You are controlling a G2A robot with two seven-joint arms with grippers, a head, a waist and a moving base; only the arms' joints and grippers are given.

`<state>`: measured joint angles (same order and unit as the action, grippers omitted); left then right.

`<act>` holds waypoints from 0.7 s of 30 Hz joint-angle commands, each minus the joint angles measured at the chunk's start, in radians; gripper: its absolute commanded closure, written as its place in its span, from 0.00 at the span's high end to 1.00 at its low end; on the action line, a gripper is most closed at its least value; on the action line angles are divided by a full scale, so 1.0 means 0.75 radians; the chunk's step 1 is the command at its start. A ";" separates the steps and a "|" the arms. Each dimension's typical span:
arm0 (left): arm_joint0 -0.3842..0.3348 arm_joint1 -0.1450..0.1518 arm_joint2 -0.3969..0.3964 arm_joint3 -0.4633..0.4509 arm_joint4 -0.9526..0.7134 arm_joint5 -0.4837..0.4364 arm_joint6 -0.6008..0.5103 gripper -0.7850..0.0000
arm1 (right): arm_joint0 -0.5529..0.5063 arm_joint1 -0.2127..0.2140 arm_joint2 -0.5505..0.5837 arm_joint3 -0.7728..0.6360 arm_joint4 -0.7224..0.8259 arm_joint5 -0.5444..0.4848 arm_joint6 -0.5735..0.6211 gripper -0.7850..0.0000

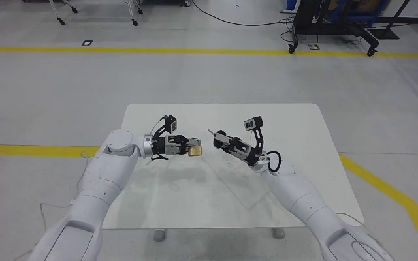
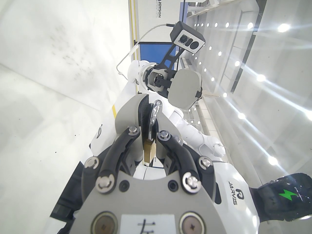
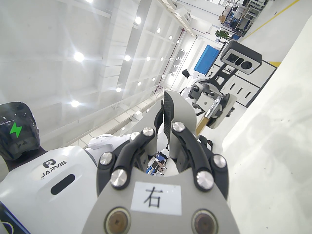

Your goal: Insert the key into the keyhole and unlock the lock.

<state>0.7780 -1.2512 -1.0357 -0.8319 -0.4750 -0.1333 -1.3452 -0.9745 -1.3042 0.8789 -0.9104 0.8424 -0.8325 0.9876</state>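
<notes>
Left pincer [image 1: 188, 145] clamped on the brass lock [image 1: 194, 150], held in the air over the white surface [image 1: 287, 124]; the steel shackle [image 2: 155, 112] sits between its pads, the brass body back toward the wrist. Right pincer [image 1: 220, 139] pinched shut on the key [image 1: 211, 133], blade poking out toward the lock. Key tip and lock near each other but apart, open air between them. White label [image 3: 156, 198] with one printed character on the base of each pincer
</notes>
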 commanded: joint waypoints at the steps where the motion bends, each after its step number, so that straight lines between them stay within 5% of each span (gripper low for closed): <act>1: 0.000 0.000 0.000 0.000 0.000 0.000 0.000 0.00 | 0.000 0.000 0.000 0.000 0.000 0.000 0.000 0.00; 9: -0.012 -0.021 0.037 -0.067 -0.017 0.278 0.228 0.00 | -0.175 0.066 0.125 -0.195 -0.199 0.219 -0.181 0.00; 13: -0.015 -0.028 0.038 -0.071 -0.045 0.292 0.270 0.00 | -0.352 0.119 0.245 -0.441 -0.346 0.339 -0.292 0.00; 21: -0.015 -0.028 0.038 -0.071 -0.045 0.292 0.270 0.00 | -0.352 0.119 0.245 -0.441 -0.346 0.339 -0.292 0.00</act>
<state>0.7665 -1.2724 -1.0068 -0.8849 -0.5085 0.0856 -1.1427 -1.2382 -1.2147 1.0625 -1.2400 0.5829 -0.5786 0.7689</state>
